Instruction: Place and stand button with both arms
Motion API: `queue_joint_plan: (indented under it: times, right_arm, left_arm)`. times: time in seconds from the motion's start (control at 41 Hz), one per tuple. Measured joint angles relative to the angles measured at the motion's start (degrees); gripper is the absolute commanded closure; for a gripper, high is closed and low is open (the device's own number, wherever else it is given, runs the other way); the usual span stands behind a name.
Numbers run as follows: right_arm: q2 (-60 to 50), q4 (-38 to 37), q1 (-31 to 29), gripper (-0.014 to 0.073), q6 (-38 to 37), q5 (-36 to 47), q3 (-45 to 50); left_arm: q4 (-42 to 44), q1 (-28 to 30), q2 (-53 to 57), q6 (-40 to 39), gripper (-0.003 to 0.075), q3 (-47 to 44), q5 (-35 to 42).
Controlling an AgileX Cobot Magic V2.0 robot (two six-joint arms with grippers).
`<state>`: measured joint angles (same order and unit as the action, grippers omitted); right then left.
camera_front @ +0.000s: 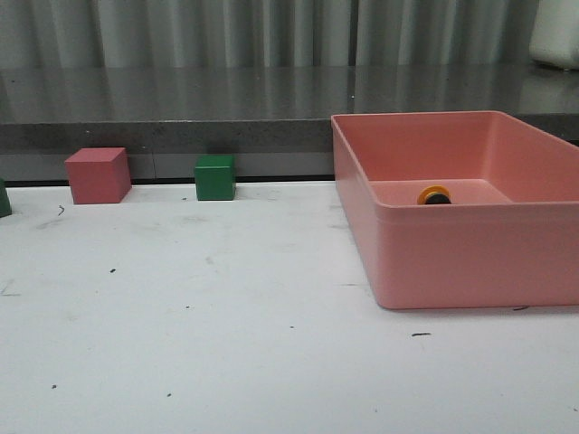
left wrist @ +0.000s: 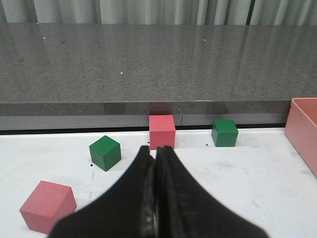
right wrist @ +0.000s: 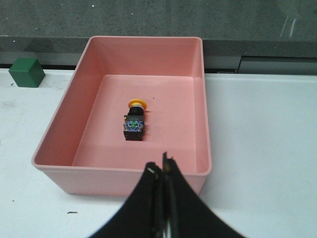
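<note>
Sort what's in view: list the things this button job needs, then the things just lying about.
Needed: button, lying on its side in the pink bin; left pincer; right pincer.
Lying about: green cubes; red cubes.

The left gripper [left wrist: 156,198] has its dark fingers pressed together with nothing between them, above a white table [left wrist: 257,183]. Beyond the fingertips stands a red cube [left wrist: 162,131], close to the dark grey ledge [left wrist: 148,64] at the back. A green cube [left wrist: 105,152] sits on one side of it, another green cube [left wrist: 224,133] on the other. A second red cube [left wrist: 47,206] lies nearer, tilted. A pink box [left wrist: 304,131] shows at the edge.
</note>
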<state>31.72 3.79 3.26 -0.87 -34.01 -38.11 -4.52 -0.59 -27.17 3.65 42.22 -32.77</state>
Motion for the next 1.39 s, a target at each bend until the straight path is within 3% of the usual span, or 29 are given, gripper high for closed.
queue_joint_plan:
  times: [0.171,0.244,0.293,0.415,0.463,0.512,1.098,1.39]
  right_arm:
    - [0.0,0.0,0.0,0.0687,0.0,0.0,0.0]
    - [0.0,0.0,0.0,0.0568,0.0,0.0,0.0]
    - [0.0,0.0,0.0,0.044,0.0,0.0,0.0]
    - [0.0,0.0,0.0,0.0104,0.0,0.0,0.0]
    - [0.0,0.0,0.0,0.003,0.0,0.0,0.0]
    - [0.0,0.0,0.0,-0.001,0.0,0.0,0.0]
    - [1.06,0.0,0.0,-0.0012,0.0,0.73,-0.03]
    - [16.78,5.38,0.52,-0.0012,0.0,-3.79,-8.56]
  left_arm:
    - [0.0,0.0,0.0,0.0,0.0739,0.0,0.0]
    - [0.0,0.0,0.0,0.0,0.07,0.0,0.0]
    - [0.0,0.0,0.0,0.0,0.0622,0.0,0.0]
    - [2.06,0.0,0.0,0.0,0.0318,0.0,-0.08]
    - [2.48,0.0,0.0,0.0,0.0233,0.0,-0.08]
    - [2.49,0.0,0.0,0.0,0.0197,0.0,-0.22]
    - [2.59,0.0,0.0,0.0,0.0196,0.0,-0.21]
    - [2.59,0.0,0.0,0.0,0.0196,0.0,-0.21]
